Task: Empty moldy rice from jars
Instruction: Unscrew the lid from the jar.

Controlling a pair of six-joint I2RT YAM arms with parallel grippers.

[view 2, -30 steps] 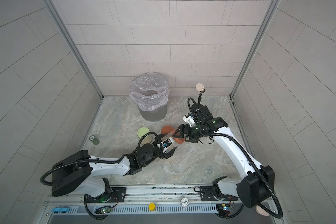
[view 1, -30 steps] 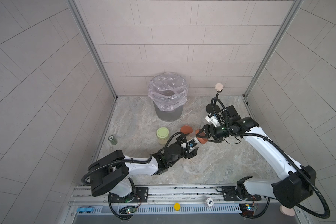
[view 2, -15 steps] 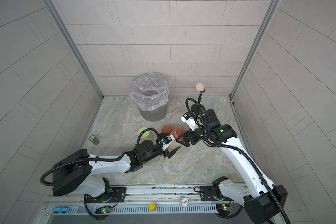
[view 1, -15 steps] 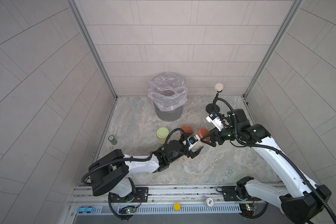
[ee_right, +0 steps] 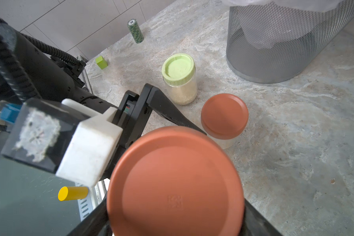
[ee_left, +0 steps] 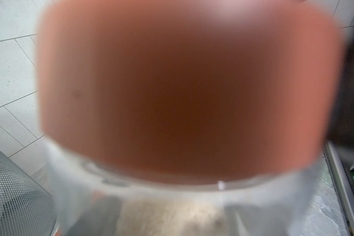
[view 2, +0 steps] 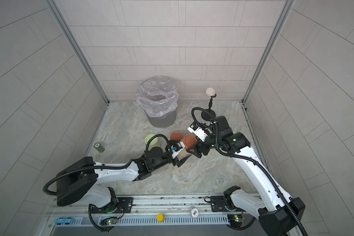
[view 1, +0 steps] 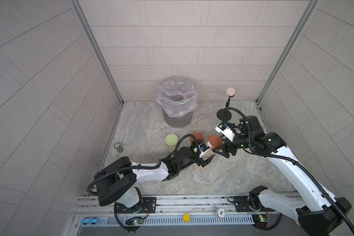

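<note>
Marble-look tabletop (view 1: 223, 179) boxed in by pale tiled walls, that's your workspace in both top views. At the back sits a grey mesh bin (view 1: 177, 120) with a clear liner, well apart from both arms. Out front, the green-lidded jar (view 1: 171, 140) and one red-lidded jar (view 1: 196, 136) stand upright near each other, lids on. Your third jar (view 1: 207, 153) is up between the two arms, tilted, its rust-red lid (view 1: 214, 141) pointing toward the right arm. Your left gripper (view 1: 208, 157) is clamped around the glass body, and your right gripper (view 1: 220, 146) is open around the lid. A small green cylinder (view 1: 118, 147) stands near the wall on the left arm's side.

Left wrist view is nearly all blur. The rust-red lid (ee_left: 182, 92) fills most of it, with clear glass below and the moldy rice (ee_left: 168, 220) showing as a pale beige patch behind that glass. You also get a bit of the mesh bin (ee_left: 14, 194) at the edge. The left fingers can't be made out here.

Right wrist view puts the rust-red lid (ee_right: 175, 183) big and close, with your right fingers (ee_right: 260, 222) dark against both sides of it, so a wide opening around the lid. One left finger (ee_right: 168, 111) runs in under the lid. Beyond it stand the red-lidded jar (ee_right: 224, 116), the green-lidded jar (ee_right: 179, 71) with rice visible through its glass, and the mesh bin (ee_right: 274, 51).
</note>
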